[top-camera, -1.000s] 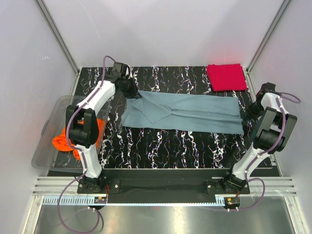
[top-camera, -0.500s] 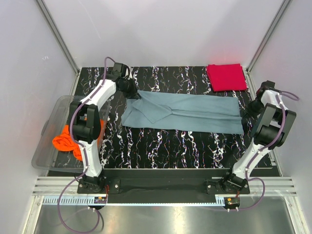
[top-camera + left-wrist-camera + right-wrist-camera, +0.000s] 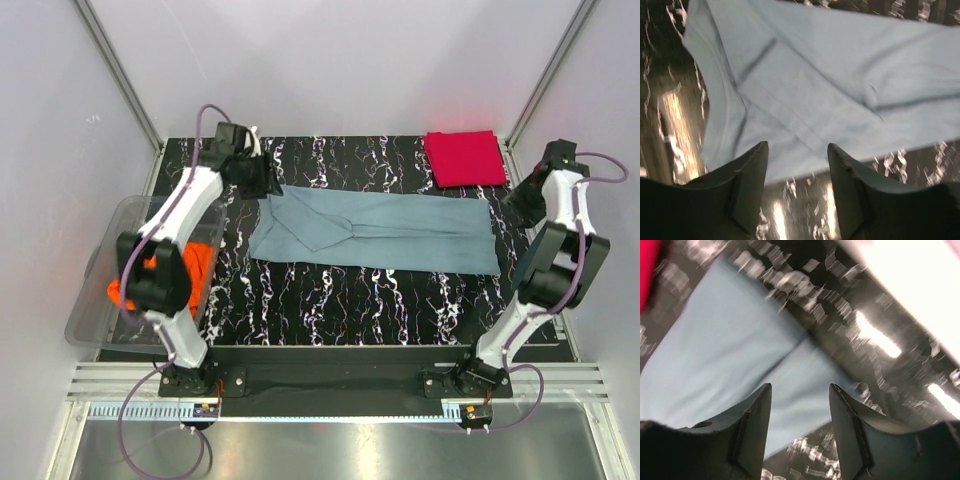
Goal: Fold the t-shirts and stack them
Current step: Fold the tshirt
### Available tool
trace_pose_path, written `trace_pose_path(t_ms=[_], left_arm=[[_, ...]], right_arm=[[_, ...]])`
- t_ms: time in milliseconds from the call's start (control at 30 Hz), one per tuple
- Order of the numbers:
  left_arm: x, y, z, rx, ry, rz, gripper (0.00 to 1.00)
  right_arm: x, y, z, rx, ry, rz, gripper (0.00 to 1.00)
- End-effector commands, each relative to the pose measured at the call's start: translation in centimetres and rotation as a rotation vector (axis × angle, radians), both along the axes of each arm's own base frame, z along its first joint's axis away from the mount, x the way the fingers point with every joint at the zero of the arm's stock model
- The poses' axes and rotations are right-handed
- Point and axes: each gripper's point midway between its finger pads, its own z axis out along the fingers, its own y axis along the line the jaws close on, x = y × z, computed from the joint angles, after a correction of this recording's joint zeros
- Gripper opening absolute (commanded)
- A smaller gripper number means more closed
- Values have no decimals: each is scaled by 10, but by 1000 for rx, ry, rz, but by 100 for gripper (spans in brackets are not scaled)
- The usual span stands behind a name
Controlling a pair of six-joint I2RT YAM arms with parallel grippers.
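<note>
Lying folded lengthwise across the black marbled table (image 3: pixel 330 300), the grey-blue t-shirt (image 3: pixel 375 230) has a gripper above each end: left gripper (image 3: pixel 797 146) and right gripper (image 3: pixel 800 387) both show jaws partly parted, holding nothing. The red t-shirt (image 3: pixel 464 158) sits folded at the far right corner; orange t-shirt (image 3: pixel 198 263) lies crumpled in the clear bin (image 3: pixel 85 300), left

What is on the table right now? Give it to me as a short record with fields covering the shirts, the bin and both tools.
Grey-blue shirt: lying flat across the middle of the table, sides folded in to a long strip
Red shirt: folded, far right corner
Bin: clear plastic, at the left edge
Orange shirt: crumpled inside the bin
Left tool: open, above the grey-blue shirt's left end, holding nothing
Right tool: open, above its right end, holding nothing
</note>
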Motion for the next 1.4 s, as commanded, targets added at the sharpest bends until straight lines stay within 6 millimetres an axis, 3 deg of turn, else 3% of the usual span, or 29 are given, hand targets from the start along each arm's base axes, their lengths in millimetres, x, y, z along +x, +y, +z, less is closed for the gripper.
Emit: trace_pose_path(t_ms=[0, 100, 133, 200, 233, 267, 333, 467, 500, 667, 767, 833, 967, 1033, 1100, 1133, 1167, 1200, 1233, 1367], left_arm=[[-51, -13, 17, -85, -32, -101, 48], [-64, -15, -1, -106, -18, -126, 42], [-72, -14, -17, -104, 11, -133, 39], [-71, -17, -32, -131, 19, -137, 34], [-73, -19, -50, -137, 60, -135, 28], [-73, -21, -58, -154, 87, -114, 25], [-76, -20, -73, -162, 121, -81, 23], [-68, -9, -92, -104, 112, -33, 24], [-67, -5, -106, -84, 141, -24, 24], [-73, 15, -147, -17, 247, 25, 24], [-74, 26, -153, 21, 263, 28, 24], [-72, 27, -146, 38, 244, 18, 26], [-74, 27, -115, 50, 200, 7, 28], [-76, 20, -83, 38, 134, -18, 31], [-78, 14, -65, 28, 96, -39, 32], [-81, 8, -57, 15, 83, -50, 33], [-82, 6, -51, 0, 73, -53, 33], [-84, 3, -50, -23, 78, -60, 33], [-82, -2, -50, -34, 75, -71, 34], [-78, -11, -71, -63, 129, -99, 31]], right_arm=[[-3, 68, 30, 97, -114, 145, 57], [-12, 105, 13, 167, -124, 220, 55], [-15, 114, 7, 201, -127, 235, 53], [-28, 120, -13, 233, -96, 225, 42], [-35, 122, -24, 240, -73, 222, 38], [-36, 120, -27, 227, -71, 228, 28], [-41, 116, -35, 210, -43, 222, 24], [-48, 98, -47, 113, 20, 231, 23], [-50, 94, -58, 104, 57, 227, 24], [-72, 51, -89, -2, 219, 159, 28], [-81, 30, -98, 0, 282, 78, 30], [-88, 14, -102, -9, 319, 28, 31], [-79, -2, -68, -93, 298, 28, 35], [-59, 26, -48, -95, 239, 110, 36], [-41, 63, -28, -84, 156, 208, 42], [-28, 103, -22, -29, 101, 278, 43], [-23, 128, -11, 5, 43, 314, 45], [-18, 152, -9, 54, 1, 342, 45], [-11, 198, -12, 171, -64, 396, 45], [-2, 276, -22, 296, -164, 455, 40]])
